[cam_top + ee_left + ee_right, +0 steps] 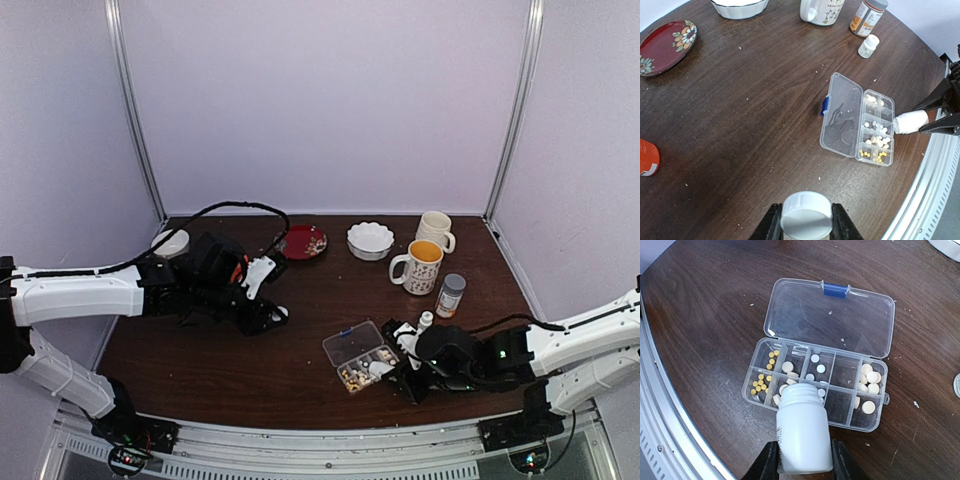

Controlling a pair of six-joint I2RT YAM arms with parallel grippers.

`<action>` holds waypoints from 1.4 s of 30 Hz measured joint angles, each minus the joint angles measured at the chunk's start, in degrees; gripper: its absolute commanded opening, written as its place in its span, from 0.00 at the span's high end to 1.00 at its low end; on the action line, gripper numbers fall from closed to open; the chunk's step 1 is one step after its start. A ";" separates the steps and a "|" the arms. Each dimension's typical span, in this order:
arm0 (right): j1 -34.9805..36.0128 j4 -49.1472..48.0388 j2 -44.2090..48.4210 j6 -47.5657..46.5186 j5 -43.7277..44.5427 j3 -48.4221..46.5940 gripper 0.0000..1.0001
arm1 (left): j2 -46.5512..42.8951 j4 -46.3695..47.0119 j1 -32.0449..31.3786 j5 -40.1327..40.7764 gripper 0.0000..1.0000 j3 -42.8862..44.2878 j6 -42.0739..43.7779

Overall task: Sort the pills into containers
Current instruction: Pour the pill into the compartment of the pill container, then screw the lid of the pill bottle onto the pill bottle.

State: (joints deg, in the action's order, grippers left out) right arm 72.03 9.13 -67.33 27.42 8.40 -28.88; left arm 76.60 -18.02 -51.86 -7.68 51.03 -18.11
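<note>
my dark wooden desk [300, 360], clear plastic organiser box [830, 315] open near its front edge, right gripper [804, 461] clamping a white plastic bottle [804, 427] above it, left gripper [806, 225] pinching a round white cap [806, 211], white and yellow pills [869, 377] in the compartments [845, 371]

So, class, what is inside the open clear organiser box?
In the organiser box, tiny yellow pills lie at one end, white pills along the rest. The white bottle in the right claw hides part of the middle.

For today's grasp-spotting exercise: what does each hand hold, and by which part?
The right hand grips an open white bottle around its body; the left hand pinches a white cap by its sides.
</note>
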 measured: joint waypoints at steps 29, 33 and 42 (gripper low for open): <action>-0.02 -27.50 32.30 -24.00 8.35 8.74 1.00 | -0.22 -2.21 0.00 -1.07 0.91 5.53 -0.17; -0.02 -28.65 31.54 -34.69 7.56 -3.91 1.00 | -0.48 -3.19 0.00 -1.86 0.91 7.61 -0.92; -0.11 -45.90 26.47 -48.59 2.16 -12.57 1.00 | -4.92 -3.15 0.00 -4.13 0.89 8.79 -4.31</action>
State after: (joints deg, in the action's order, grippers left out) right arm 71.92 -36.77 -40.86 -21.17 10.57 -41.45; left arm 71.68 -21.17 -51.86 -11.81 59.81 -22.41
